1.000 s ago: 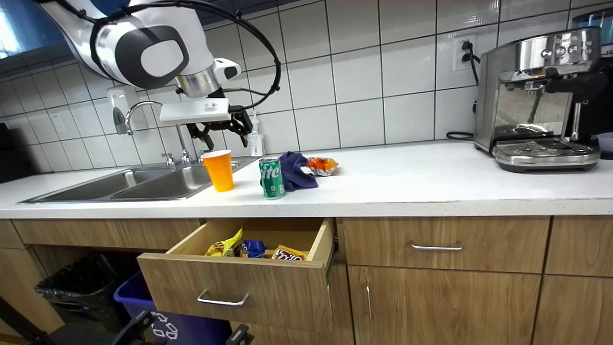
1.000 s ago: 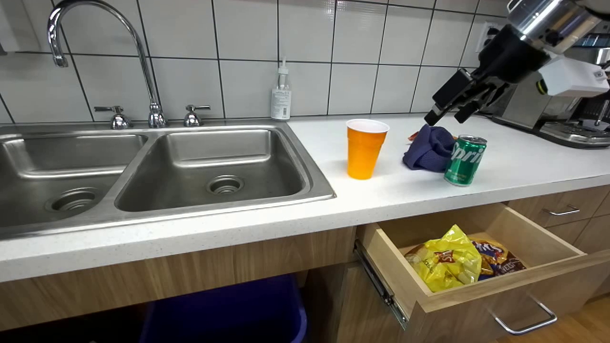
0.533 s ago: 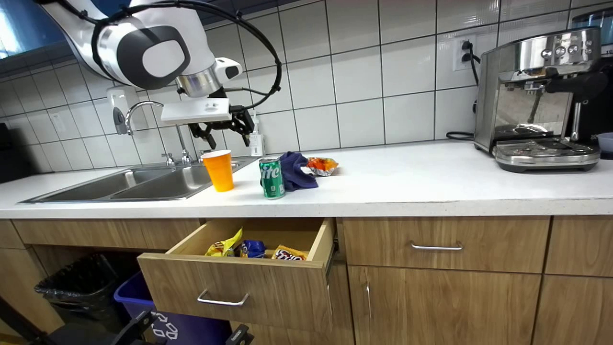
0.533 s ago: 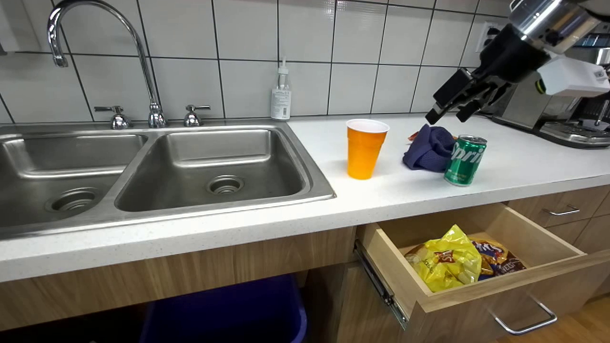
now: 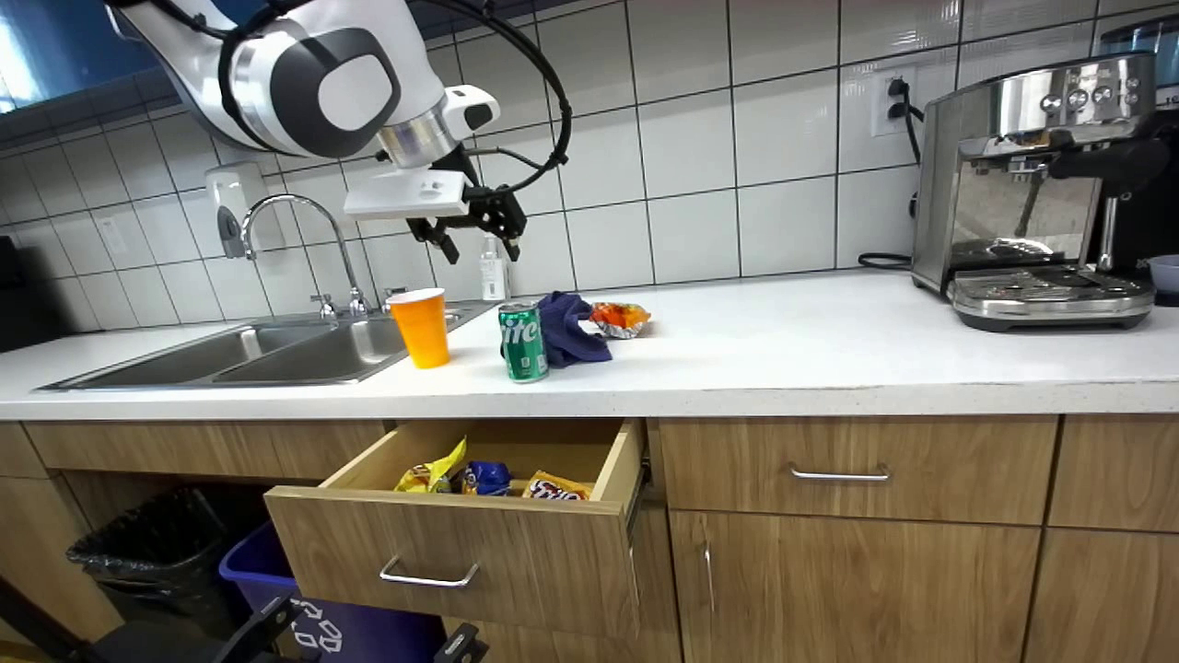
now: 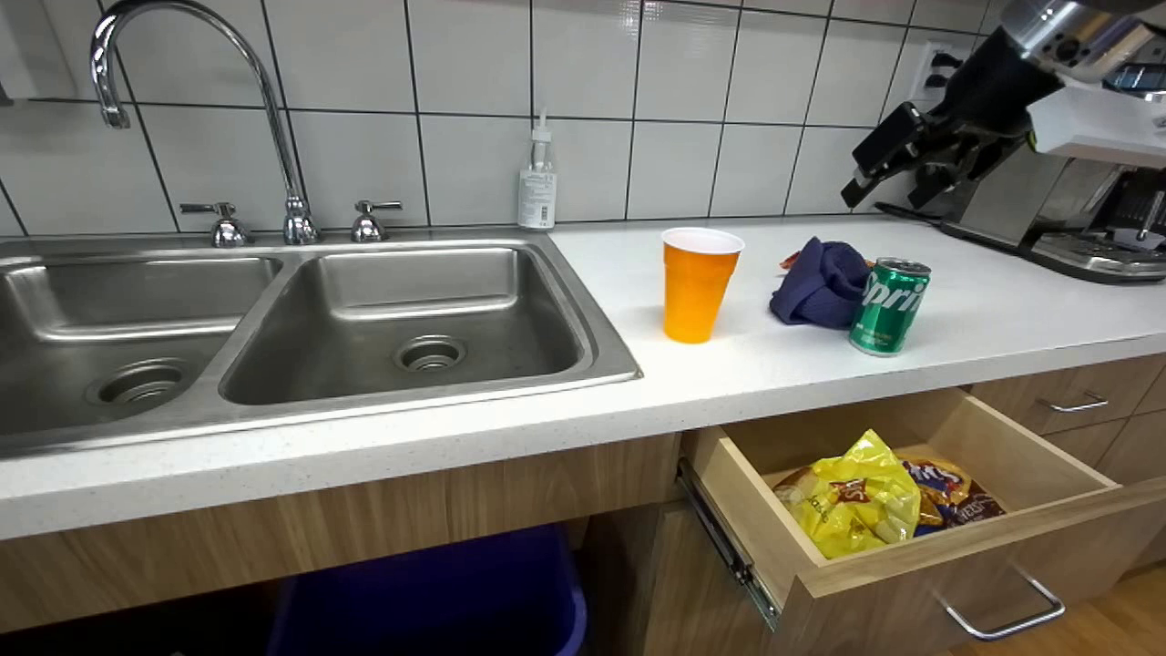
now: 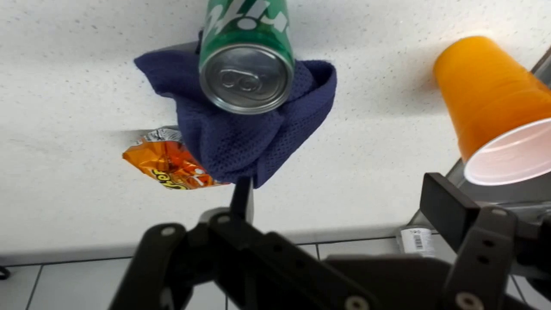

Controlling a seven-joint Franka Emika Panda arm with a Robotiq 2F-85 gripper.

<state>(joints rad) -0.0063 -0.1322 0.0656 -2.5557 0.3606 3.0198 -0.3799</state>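
One black jointed claw [image 7: 338,191], spread wide, has in the wrist view one crumpled navy-blue cloth [image 7: 254,140] at ten o'clock.

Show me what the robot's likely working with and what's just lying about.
Probably in play, nearest the open, empty gripper:
navy cloth
Sprite can
orange cup
orange packet

Probably just around:
coffee machine
pump bottle
blue bin

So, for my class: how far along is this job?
Looks done: the drawer is open, with snack packets inside. In hand: nothing; the pincer hangs open and empty above the counter. Possibly left: the green can, dark blue cloth, orange cup and orange packet, all on the counter.
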